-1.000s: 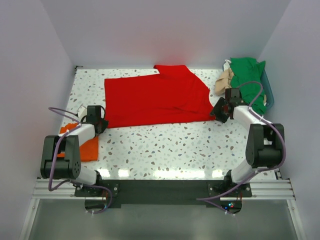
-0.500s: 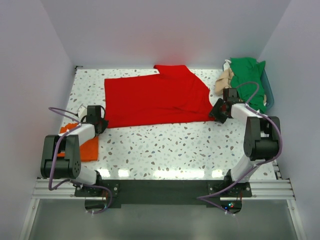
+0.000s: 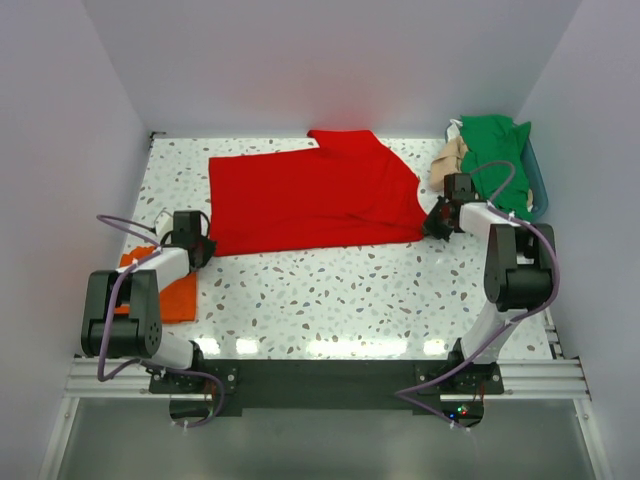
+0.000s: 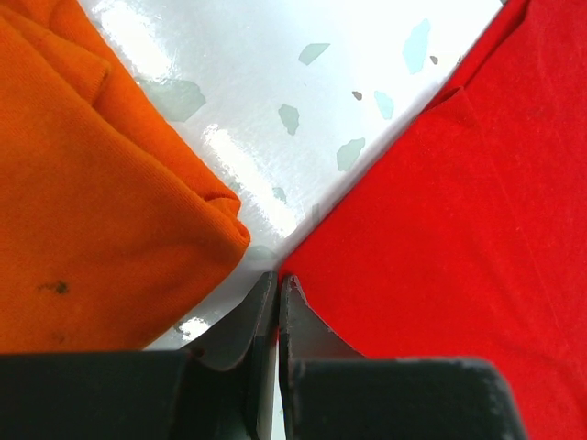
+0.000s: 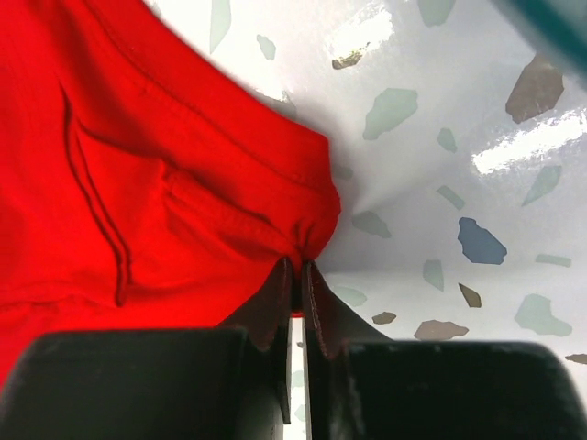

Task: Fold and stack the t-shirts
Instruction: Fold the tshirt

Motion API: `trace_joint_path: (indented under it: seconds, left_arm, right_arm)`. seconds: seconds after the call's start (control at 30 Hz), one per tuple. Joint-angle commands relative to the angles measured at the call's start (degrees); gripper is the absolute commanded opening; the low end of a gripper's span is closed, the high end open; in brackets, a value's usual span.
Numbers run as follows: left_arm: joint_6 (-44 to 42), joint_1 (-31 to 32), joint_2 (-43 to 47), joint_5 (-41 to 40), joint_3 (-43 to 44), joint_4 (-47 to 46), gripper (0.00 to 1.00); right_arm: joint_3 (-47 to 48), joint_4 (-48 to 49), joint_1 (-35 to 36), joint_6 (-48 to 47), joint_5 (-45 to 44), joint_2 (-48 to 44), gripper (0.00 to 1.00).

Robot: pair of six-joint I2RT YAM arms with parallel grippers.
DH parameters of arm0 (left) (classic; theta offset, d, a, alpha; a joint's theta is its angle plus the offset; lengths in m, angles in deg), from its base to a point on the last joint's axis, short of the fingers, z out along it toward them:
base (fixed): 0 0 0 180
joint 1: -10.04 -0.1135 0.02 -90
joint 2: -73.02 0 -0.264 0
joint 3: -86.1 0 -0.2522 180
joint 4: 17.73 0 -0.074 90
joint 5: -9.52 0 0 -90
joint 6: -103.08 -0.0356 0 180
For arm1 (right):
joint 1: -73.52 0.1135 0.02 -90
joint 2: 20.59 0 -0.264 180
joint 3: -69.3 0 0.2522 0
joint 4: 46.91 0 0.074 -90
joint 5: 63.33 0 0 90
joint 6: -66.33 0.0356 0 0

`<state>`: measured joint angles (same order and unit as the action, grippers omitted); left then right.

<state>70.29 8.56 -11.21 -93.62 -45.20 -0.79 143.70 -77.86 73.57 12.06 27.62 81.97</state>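
Observation:
The large red t-shirt (image 3: 310, 200) lies spread flat across the back middle of the table. My left gripper (image 3: 205, 245) is at its near left corner; in the left wrist view the gripper (image 4: 277, 275) is shut on the very tip of the red cloth (image 4: 459, 211). My right gripper (image 3: 435, 222) is at the near right corner, and the right wrist view shows it (image 5: 298, 264) shut on bunched red hem (image 5: 138, 183). A folded orange t-shirt (image 3: 175, 298) lies at the left edge, just beside the left fingers (image 4: 92, 229).
A teal basket (image 3: 540, 195) at the back right holds a green t-shirt (image 3: 495, 150) and a tan one (image 3: 450, 160), close behind my right arm. White walls close in the table on three sides. The speckled tabletop (image 3: 340, 290) runs in front of the red shirt.
My right gripper has slid in to the shirt's right corner and shut on it. The left gripper closed a little more on the left corner and stayed in place.

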Motion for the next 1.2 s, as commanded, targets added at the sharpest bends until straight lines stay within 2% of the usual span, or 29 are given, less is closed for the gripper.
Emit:
trace_joint_path:
  seconds: [0.0,0.17,0.4,0.73,0.87,0.9,0.93,0.97,1.0,1.03,1.07,1.13,1.17]
  left_arm:
    - [-2.2,-0.6,0.6,-0.1,-0.5,4.8,0.00]
    - [-2.5,-0.6,4.9,-1.4,-0.7,8.1,0.00]
    - [-1.5,-0.7,13.5,-2.4,-3.6,13.1,0.00]
    - [1.3,-0.8,31.9,-2.7,-10.5,23.0,0.00]
    - [3.4,-0.8,38.0,-3.6,-11.3,26.7,0.00]
    - [3.5,-0.8,39.0,-3.8,-11.0,26.9,0.03]
    - [3.9,-0.8,39.3,-3.7,-10.8,27.2,0.14]
    - [3.9,-0.8,39.2,-3.7,-10.3,27.6,0.22]
    - [3.8,-0.8,38.6,-3.6,-9.4,27.9,0.32]
    - [3.1,-0.8,38.2,-3.5,-8.9,28.0,0.49]
    - [2.6,-0.8,37.7,-3.2,-8.3,28.0,0.55]
    - [0.4,-0.8,37.1,-2.6,-6.0,27.5,0.66]
    - [-0.2,-0.8,37.3,-2.7,-5.2,27.4,0.68]
  right_arm:
    - [2.2,-0.8,0.1,0.0,-1.0,-0.6,0.01]
    - [0.0,-2.8,-2.7,0.1,1.2,-6.0,0.00]
    - [-6.0,-5.9,-7.5,-1.3,4.9,-18.5,0.00]
    - [-19.6,-12.2,-12.5,-3.4,8.4,-39.2,0.00]
    - [-22.6,-14.4,-13.2,-3.3,9.0,-43.8,0.00]
    - [-23.1,-14.5,-13.3,-3.2,9.4,-44.1,0.02]
    - [-23.0,-14.9,-13.3,-3.1,9.2,-44.3,0.05]
    - [-22.9,-15.4,-13.6,-3.1,8.8,-44.1,0.15]
    - [-22.6,-15.9,-13.6,-3.2,8.6,-43.9,0.20]
    - [-21.9,-16.3,-13.7,-3.5,8.7,-43.9,0.24]
    - [-21.4,-16.7,-13.7,-3.6,8.7,-43.8,0.33]
    - [-19.5,-17.3,-13.7,-5.1,9.5,-44.4,0.45]
    - [-18.8,-16.6,-13.7,-5.7,9.7,-44.7,0.56]
